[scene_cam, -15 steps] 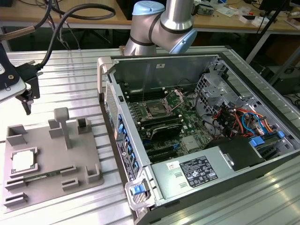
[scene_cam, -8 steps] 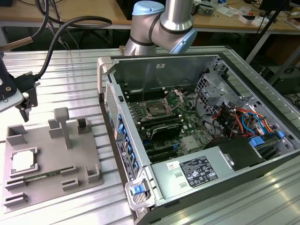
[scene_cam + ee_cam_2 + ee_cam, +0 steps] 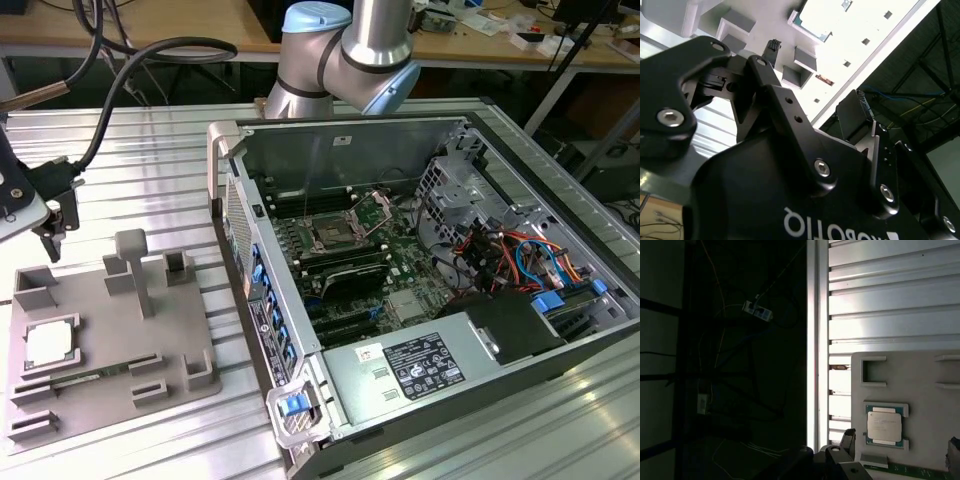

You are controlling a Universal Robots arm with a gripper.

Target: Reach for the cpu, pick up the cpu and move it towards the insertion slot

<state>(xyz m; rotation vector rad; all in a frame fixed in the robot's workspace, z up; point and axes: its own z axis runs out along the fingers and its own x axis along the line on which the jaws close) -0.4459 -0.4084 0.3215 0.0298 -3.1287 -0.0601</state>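
Note:
The cpu [image 3: 48, 345] lies flat in a recess at the exterior view's left end of the grey fixture plate [image 3: 175, 335]. Its silvery top also appears in the first wrist view [image 3: 884, 426]. My gripper [image 3: 62, 228] hangs open in the air above the plate's far left corner, apart from the cpu and holding nothing. One dark fingertip [image 3: 848, 436] stands beside the cpu's recess. The black finger links [image 3: 772, 95] are spread over the bright plate. The insertion slot [image 3: 330, 235] sits on the green board inside the open computer case, with its silver bracket raised.
The open computer case [image 3: 225, 180] stands to the exterior view's right of the plate, its side wall between the two. Raised blocks [image 3: 133, 265] rise from the plate. A thick black cable [image 3: 130, 75] arcs above my gripper. The slatted table's edge [image 3: 812, 340] runs close to the plate.

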